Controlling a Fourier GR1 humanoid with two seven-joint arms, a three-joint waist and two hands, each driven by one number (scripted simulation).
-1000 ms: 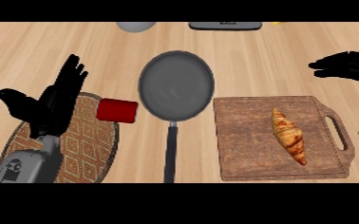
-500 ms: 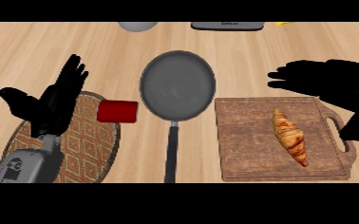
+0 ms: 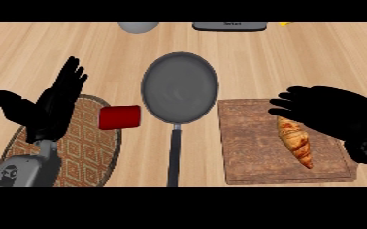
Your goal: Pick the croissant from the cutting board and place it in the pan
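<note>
Right hand (image 3: 326, 114) is over the brown wooden cutting board (image 3: 251, 150), at the board's far right corner, fingers spread wide and pointing left, nothing in them. Under it lies the golden-brown crescent croissant (image 3: 295, 143), on the right half of the board, running from the far edge toward the near right corner; its far end is covered by the hand, and whether they touch can't be told. Just left of the board is the round dark grey frying pan (image 3: 179, 87), bowl toward the far side, its long handle pointing at the counter's near edge. A small red block (image 3: 120, 117) sits just left of the pan, on the far right rim of a round woven patterned mat (image 3: 82, 150) at the near left corner. Left hand (image 3: 54, 106) rests open above that mat, fingers up.
</note>
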